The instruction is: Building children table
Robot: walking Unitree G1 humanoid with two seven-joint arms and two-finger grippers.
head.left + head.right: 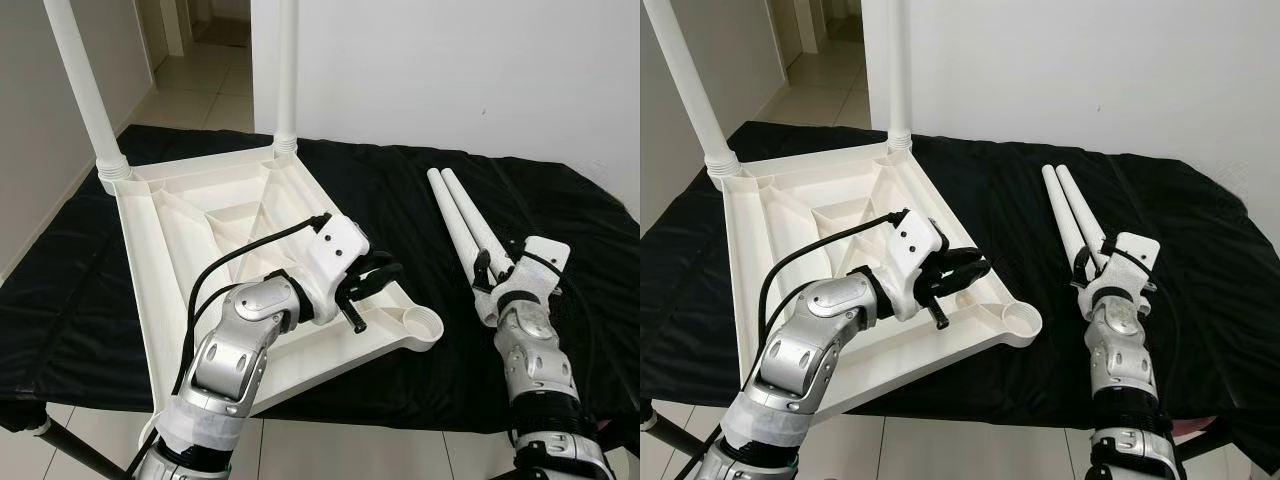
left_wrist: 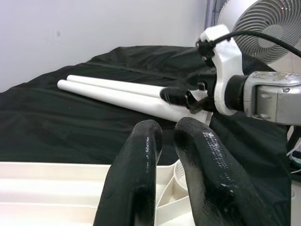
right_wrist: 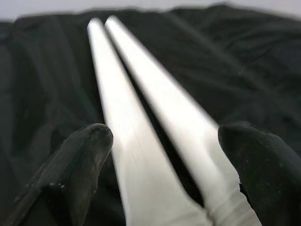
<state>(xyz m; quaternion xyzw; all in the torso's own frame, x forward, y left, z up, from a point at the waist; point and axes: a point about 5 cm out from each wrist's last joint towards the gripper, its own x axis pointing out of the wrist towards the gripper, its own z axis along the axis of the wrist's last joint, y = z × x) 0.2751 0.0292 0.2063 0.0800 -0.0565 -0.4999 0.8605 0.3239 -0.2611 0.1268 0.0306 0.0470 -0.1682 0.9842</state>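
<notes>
The white plastic tabletop (image 1: 180, 215) lies upside down on a black cloth. Two white legs (image 1: 85, 90) (image 1: 288, 70) stand upright in its far corner sockets. The near right corner socket (image 1: 422, 325) holds no leg. My left gripper (image 1: 385, 275) hovers over the tabletop's rim beside that socket, fingers (image 2: 141, 141) slightly open and empty. Two loose white legs (image 1: 462, 215) lie side by side on the cloth to the right. My right gripper (image 1: 490, 270) is open at their near ends, and both legs (image 3: 141, 108) lie between its fingers.
The black cloth (image 1: 560, 210) covers the whole work surface, with the tabletop's near left corner sticking out past its front edge. A white wall stands behind, a doorway opens at the far left, and a fan (image 2: 268, 23) stands off to the right.
</notes>
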